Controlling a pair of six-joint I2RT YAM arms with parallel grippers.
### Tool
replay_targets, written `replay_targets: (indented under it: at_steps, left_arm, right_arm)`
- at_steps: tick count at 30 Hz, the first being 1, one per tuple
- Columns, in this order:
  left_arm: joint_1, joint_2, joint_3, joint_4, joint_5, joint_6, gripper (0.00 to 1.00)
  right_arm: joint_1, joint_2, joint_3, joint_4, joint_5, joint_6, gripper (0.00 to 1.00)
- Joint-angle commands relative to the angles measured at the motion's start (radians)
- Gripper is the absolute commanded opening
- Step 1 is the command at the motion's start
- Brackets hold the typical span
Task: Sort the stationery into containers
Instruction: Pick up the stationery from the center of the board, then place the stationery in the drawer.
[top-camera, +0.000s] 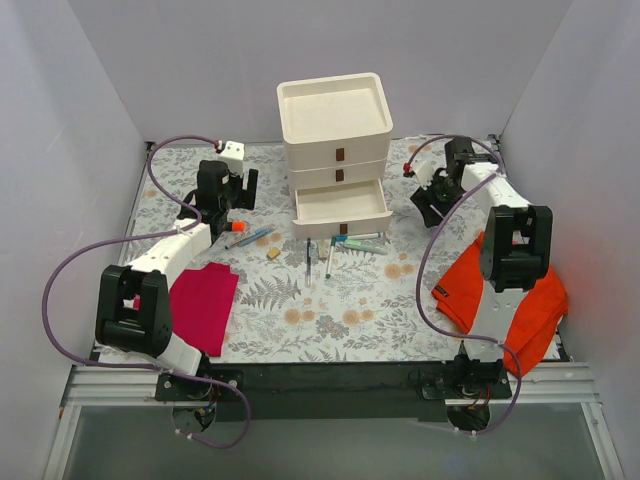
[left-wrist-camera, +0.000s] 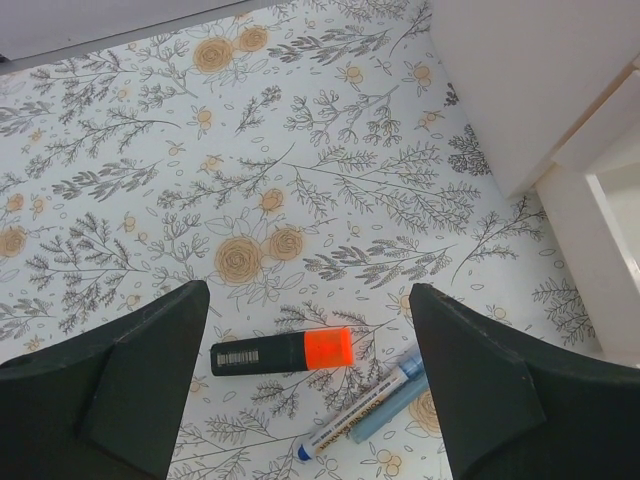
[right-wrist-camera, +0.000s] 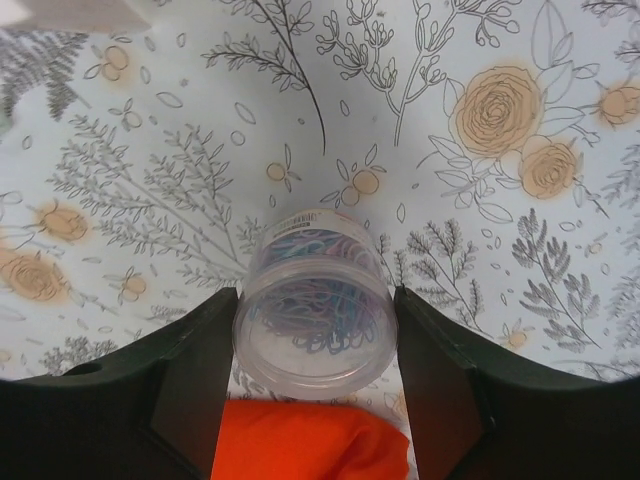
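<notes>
Holding a clear tub of paper clips (right-wrist-camera: 315, 330) in my right gripper (right-wrist-camera: 316, 292): a finger (right-wrist-camera: 190, 380) sits flush against each side and I can see no gap. The orange cloth (right-wrist-camera: 310, 440) shows just below the tub at the near edge of the wrist view. Floral table cover (right-wrist-camera: 480, 230) is everywhere beyond the fingertips.

My left gripper (left-wrist-camera: 305, 295) hangs spread wide, holding nothing. The orange-capped marker (left-wrist-camera: 285, 352) lies flat on the cover between the two fingers, touching neither, with its cap toward my right finger (left-wrist-camera: 480, 390). Just below it in view, nearer that finger, a white pen (left-wrist-camera: 350, 420) and a blue pen (left-wrist-camera: 395, 395) lie side by side.

The drawers (left-wrist-camera: 520, 90) stand past the right finger of the left gripper, with the bottom drawer (top-camera: 342, 212) pulled out and the tray (top-camera: 334, 108) on top.

From above, a tan block (top-camera: 273, 254) sits between the left gripper and the dark pen (top-camera: 308, 258) and teal pen (top-camera: 360, 243) in front of the open drawer. The magenta cloth (top-camera: 203, 305) lies back beside my left arm.
</notes>
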Motion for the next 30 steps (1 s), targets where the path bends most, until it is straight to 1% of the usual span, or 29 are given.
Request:
replay_targets:
  at_steps: [1, 5, 9, 15, 17, 20, 25, 30]
  left_arm:
    - [0.014, -0.030, -0.028, 0.071, -0.028, 0.002, 0.82]
    - [0.034, -0.048, -0.071, 0.136, -0.058, 0.002, 0.83]
    - [0.043, -0.063, -0.087, 0.127, -0.043, -0.011, 0.82]
    - [0.057, -0.112, -0.110, 0.095, -0.042, -0.027, 0.82]
    - [0.061, -0.131, -0.124, 0.082, -0.039, -0.021, 0.82]
    - [0.061, -0.169, -0.150, 0.081, -0.040, -0.005, 0.82]
    - [0.061, -0.203, -0.176, 0.081, -0.034, 0.002, 0.82]
    - [0.061, -0.194, -0.177, 0.082, -0.037, -0.007, 0.82]
  right_arm:
    - [0.024, -0.187, 0.017, -0.059, -0.040, -0.057, 0.42]
    - [0.090, -0.265, 0.089, -0.122, -0.055, -0.097, 0.42]
    - [0.214, -0.253, 0.152, -0.142, -0.061, -0.096, 0.42]
    - [0.332, -0.101, 0.347, -0.145, -0.073, -0.035, 0.40]
    - [0.352, -0.049, 0.416, -0.145, -0.064, -0.031, 0.41]
    - [0.380, 0.001, 0.471, -0.149, -0.044, -0.033, 0.40]
    - [0.403, 0.038, 0.479, -0.149, -0.020, -0.038, 0.41]
    - [0.408, 0.061, 0.446, -0.145, -0.009, -0.033, 0.41]
